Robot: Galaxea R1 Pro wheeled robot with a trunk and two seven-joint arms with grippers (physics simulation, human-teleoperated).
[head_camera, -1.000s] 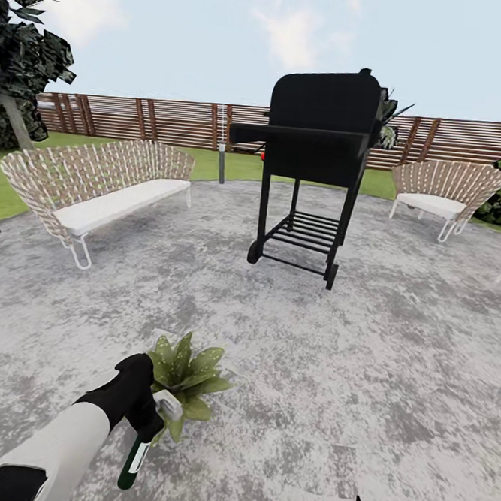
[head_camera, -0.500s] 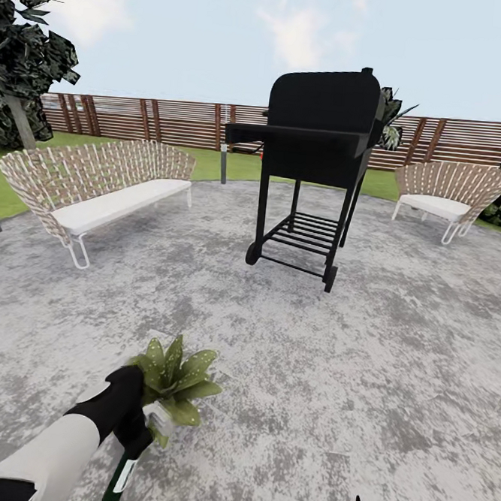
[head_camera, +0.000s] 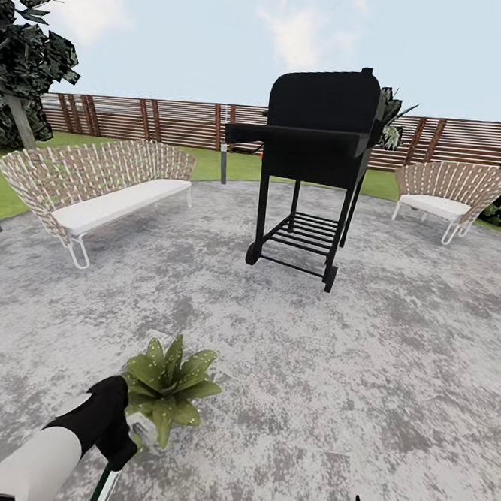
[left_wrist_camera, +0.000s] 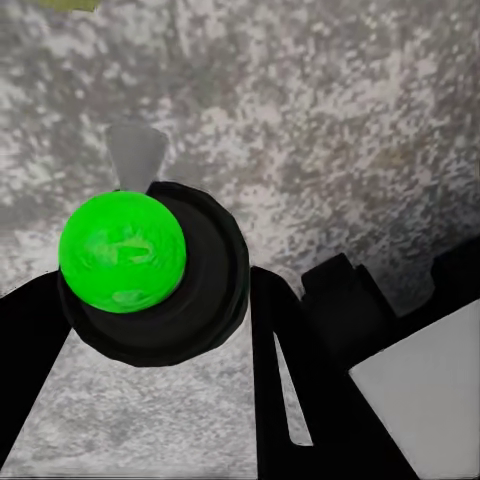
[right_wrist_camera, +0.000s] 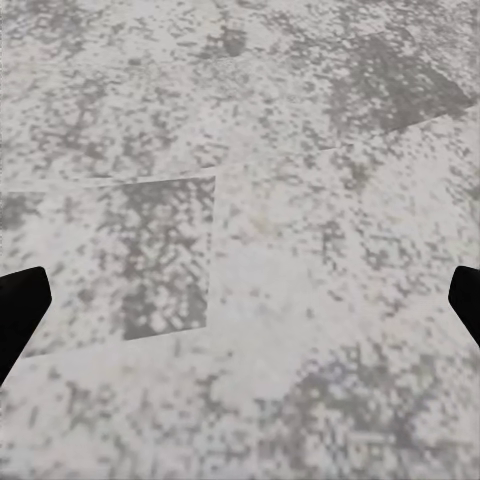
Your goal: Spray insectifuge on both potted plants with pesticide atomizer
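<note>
One potted plant [head_camera: 168, 383], a low rosette of pointed green leaves, stands on the grey patio [head_camera: 331, 377] near my lower left. Faint whitish specks of insectifuge [head_camera: 196, 364] dot its leaves. My left gripper [head_camera: 118, 443] hangs just in front of and left of it, shut on the pesticide atomizer [head_camera: 105, 486]. The bottle's pale trigger head [head_camera: 143, 427] points toward the plant. In the left wrist view the atomizer [left_wrist_camera: 122, 252] shows end-on, dark with a bright green ball on top, between my black fingers [left_wrist_camera: 300, 340]. My right gripper [right_wrist_camera: 240, 310] is open over bare paving.
A black wheeled grill [head_camera: 314, 165] stands mid-patio ahead. A wicker sofa [head_camera: 97, 186] is at the left and a wicker chair [head_camera: 447, 191] at the right. A grey bollard lamp [head_camera: 222, 162] and the slatted fence [head_camera: 163, 121] lie behind, with lawn beyond the paving.
My left arm has drawn back and down toward me with the atomizer, so more of the plant's leaves show. The camera shifted slightly at first.
</note>
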